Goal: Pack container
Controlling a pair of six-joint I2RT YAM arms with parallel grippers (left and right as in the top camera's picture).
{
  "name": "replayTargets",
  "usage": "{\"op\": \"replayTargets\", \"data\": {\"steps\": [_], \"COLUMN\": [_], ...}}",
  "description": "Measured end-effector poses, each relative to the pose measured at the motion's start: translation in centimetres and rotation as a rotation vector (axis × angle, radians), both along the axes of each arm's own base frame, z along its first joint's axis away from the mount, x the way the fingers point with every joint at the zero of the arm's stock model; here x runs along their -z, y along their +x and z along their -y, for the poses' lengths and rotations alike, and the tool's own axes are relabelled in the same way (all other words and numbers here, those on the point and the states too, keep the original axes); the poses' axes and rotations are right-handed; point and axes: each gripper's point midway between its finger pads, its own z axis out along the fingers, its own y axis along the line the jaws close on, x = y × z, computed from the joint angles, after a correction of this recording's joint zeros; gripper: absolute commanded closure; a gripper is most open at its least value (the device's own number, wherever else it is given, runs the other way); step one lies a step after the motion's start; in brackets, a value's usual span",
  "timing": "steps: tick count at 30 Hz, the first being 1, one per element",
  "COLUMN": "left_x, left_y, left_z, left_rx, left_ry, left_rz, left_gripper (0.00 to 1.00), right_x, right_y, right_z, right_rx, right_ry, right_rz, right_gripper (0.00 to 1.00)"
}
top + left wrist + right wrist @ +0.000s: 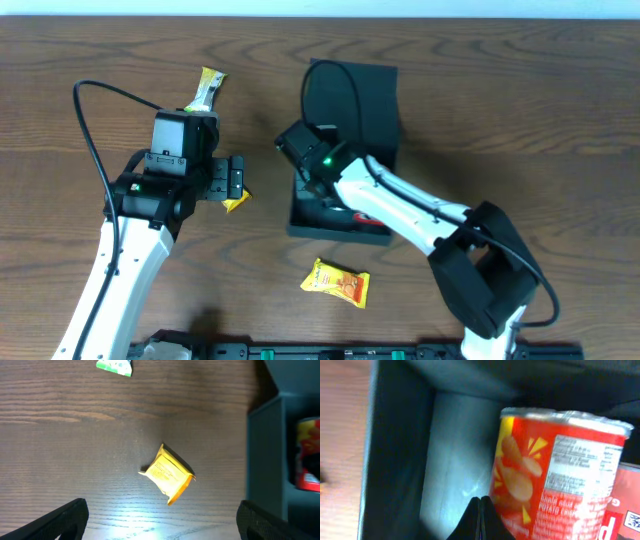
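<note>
The dark teal container [335, 231] stands mid-table with its flap lid [368, 95] raised at the back. Inside lies a red potato-chip can [555, 470], with a second red item [620, 505] beside it. My right gripper [480, 520] is down inside the container, shut with nothing between its fingers, beside the can and close to the inner wall [400, 450]. My left gripper [162, 525] hangs wide open above a yellow snack packet [167, 476] on the table, left of the container's outer wall [265, 455]. In the overhead view the left gripper [232, 182] partly covers that packet [236, 203].
An orange-yellow packet [336, 283] lies in front of the container. A green-and-yellow packet [208, 90] lies behind the left arm, and its edge shows as a green packet [115, 366] in the left wrist view. The right arm [420, 215] reaches across the container's front right corner.
</note>
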Motion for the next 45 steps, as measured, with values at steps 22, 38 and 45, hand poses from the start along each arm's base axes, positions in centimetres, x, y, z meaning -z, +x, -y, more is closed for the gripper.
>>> {"op": "replayTargets", "data": {"steps": [22,38,45], "left_x": [0.0,0.0,0.0], "left_y": [0.0,0.0,-0.1], "left_z": [0.0,0.3,0.3], "left_rx": [0.0,0.01,0.01], "left_ry": [-0.001,-0.016,-0.017], "left_rz": [0.002,-0.002,-0.003], "left_gripper": [0.04,0.04,0.05], "right_x": [-11.0,-5.4,-3.8], "right_y": [-0.3,-6.7,-8.3], "right_z": [5.7,11.3,12.2], "right_rx": [0.026,0.19,0.216], "right_ry": [0.052,-0.101,-0.134], "right_rz": [-0.045,-0.342,-0.395], "right_gripper": [0.98,0.98,0.98]}}
